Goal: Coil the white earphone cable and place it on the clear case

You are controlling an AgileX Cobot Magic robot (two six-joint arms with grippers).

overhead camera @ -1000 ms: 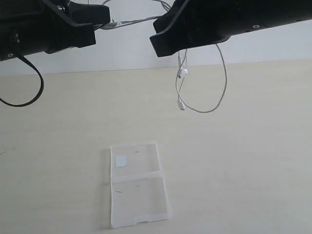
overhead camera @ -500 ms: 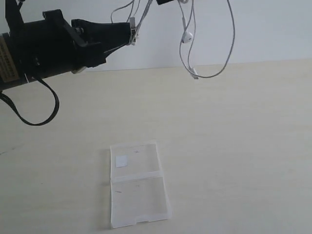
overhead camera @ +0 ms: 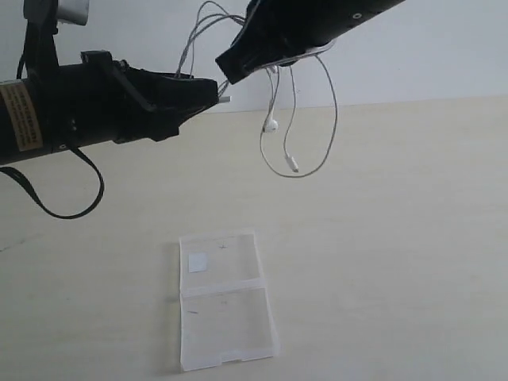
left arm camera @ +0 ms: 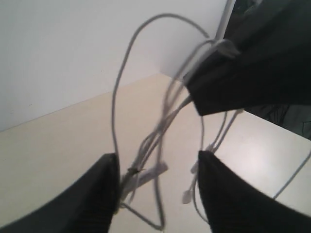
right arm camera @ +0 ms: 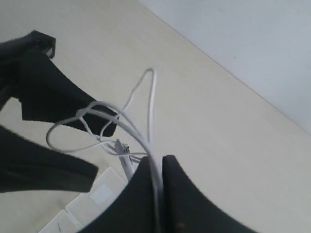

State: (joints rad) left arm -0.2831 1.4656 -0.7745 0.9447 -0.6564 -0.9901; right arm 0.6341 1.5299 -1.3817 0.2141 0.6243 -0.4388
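The white earphone cable (overhead camera: 271, 125) is held high in the air, well above the clear case (overhead camera: 226, 302), which is laid open on the table (overhead camera: 397, 238). The cable is pinched tight by the right gripper (right arm camera: 159, 162), likely so loops can be made. The left gripper (left arm camera: 158, 158) is spread wide, with strands passed between its fingers.

A robotics laboratory or test bench is suggested. A plain pale tabletop (overhead camera: 413, 238) is set against a bare white wall (overhead camera: 444, 63), and two black robot arms, the left arm (overhead camera: 79, 111) and the right arm (overhead camera: 309, 24), are held above it. A yellow printed label (overhead camera: 17, 117) is stuck on the left one.
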